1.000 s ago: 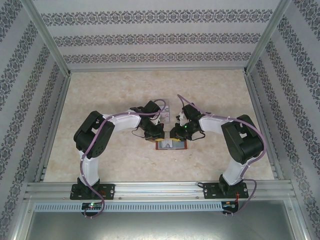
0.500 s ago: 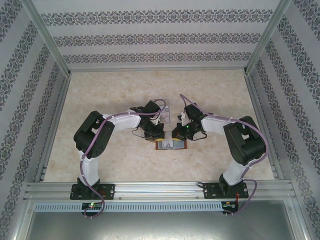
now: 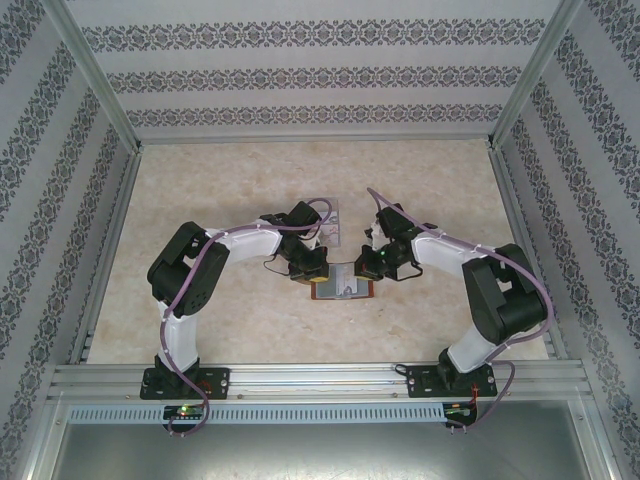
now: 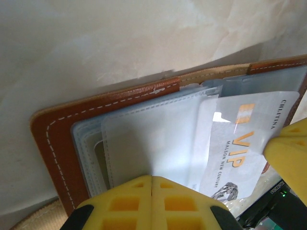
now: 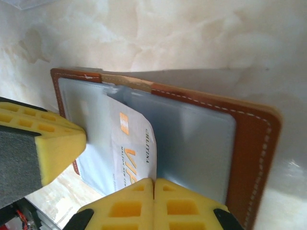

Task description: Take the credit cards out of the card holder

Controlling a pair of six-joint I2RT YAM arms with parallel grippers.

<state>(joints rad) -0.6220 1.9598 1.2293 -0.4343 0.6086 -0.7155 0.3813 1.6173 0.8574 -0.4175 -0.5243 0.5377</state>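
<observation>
Extraction step: closed left hand [image 4: 152,184] pins reddish-brown leather card holder [image 4: 53,139]; right hand [image 5: 153,186] pinches whitish plastic credit card [image 4: 240,139]; straight outward pull likely needed.

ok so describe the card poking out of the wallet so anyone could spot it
At the middle of the marble-look table lies the open brown leather card holder. From its clear pockets near the fold, the credit card juts out at a slant. It is whitish with orange VIP lettering, unlike the blank, frosted pockets around it.
</observation>
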